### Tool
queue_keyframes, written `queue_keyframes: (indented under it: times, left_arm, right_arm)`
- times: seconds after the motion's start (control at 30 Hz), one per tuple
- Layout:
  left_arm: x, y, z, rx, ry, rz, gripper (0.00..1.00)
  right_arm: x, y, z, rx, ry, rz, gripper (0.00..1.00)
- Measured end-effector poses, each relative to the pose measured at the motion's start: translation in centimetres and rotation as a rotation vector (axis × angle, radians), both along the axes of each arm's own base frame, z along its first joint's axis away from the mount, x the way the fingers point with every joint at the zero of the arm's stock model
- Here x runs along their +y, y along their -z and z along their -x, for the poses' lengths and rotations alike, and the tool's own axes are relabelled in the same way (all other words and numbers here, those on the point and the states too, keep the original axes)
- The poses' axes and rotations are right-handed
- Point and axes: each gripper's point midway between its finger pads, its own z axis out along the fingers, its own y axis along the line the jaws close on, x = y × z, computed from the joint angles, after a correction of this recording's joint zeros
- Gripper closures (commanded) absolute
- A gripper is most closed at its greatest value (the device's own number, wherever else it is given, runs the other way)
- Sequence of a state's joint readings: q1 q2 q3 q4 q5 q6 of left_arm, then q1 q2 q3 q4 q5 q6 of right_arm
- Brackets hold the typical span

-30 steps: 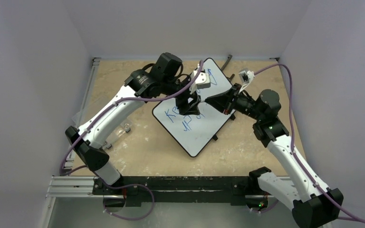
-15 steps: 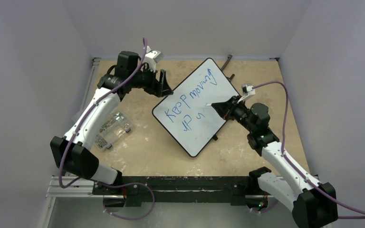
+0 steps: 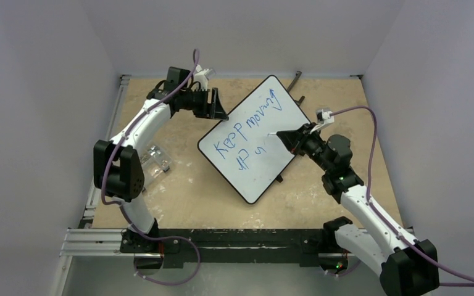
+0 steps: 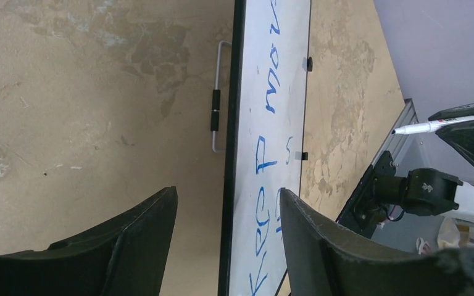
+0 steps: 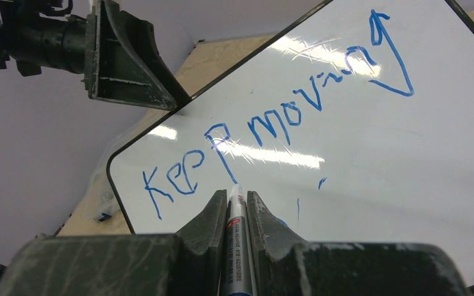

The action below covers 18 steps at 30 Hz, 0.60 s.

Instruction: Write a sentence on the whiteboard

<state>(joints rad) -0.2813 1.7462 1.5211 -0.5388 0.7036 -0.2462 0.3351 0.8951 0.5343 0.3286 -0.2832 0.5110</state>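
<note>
Presently the whiteboard (image 3: 265,169) stands propped at a slant on the table (image 3: 210,197), turned diagonally, roughly mid-table and between the two arms. The sentence (image 5: 284,117) reads "Keep moving" in blue, with a short second line only started beneath it. The right gripper (image 5: 237,197) is clamped on a marker (image 5: 237,228), nib forward and poised over the unfinished second line. Nib contact with the surface cannot be confirmed; in the left wrist view the tip looks lifted. The left gripper (image 3: 213,105) has its jaws spread and holds nothing. It sits just beside the board's far-left rim, which runs up between the fingers in its wrist view; I cannot tell whether it touches. A wire bracket (image 4: 216,111) shows at that same edge.

Handling judgement: the board looks stiff, thin and light, and its glossy face is slippery. On small feet it could skate or pivot under pen pressure. The best hold is the black rim, pinched or braced from the side. Fingers on the written face would smear wet ink. The marker barrel is slim and smooth, so a firm pinch near the nib limits wobble. Task is partway done, with the second line remaining.
</note>
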Motion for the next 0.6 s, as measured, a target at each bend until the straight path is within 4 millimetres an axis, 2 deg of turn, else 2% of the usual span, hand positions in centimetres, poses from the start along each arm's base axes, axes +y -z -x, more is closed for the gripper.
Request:
queue_keyframes:
  times: [0.17,0.33,0.4,0.5,0.6]
  left_arm:
    - [-0.6,0.9,-0.6,0.037,0.025,0.026,0.45]
    - [-1.3,1.9,-0.4,0.086,0.06,0.062,0.55]
    - [-1.5,2.2,-0.4,0.102,0.069,0.075,0.61]
    - [-1.9,2.3,-0.4,0.117,0.082,0.098,0.77]
    - [-2.4,2.2,-0.2,0.124,0.102,0.124,0.81]
  right_arm:
    - [-0.1,-0.4,0.1,-0.015,0.005,-0.002,1.0]
    - [-0.2,-0.4,0.2,-0.014,0.005,-0.002,1.0]
    - [-0.2,-0.4,0.2,-0.016,0.005,-0.002,1.0]
    - [-0.1,-0.4,0.2,-0.019,0.004,-0.004,1.0]
    - [-0.2,0.0,0.3,-0.021,0.004,-0.008,1.0]
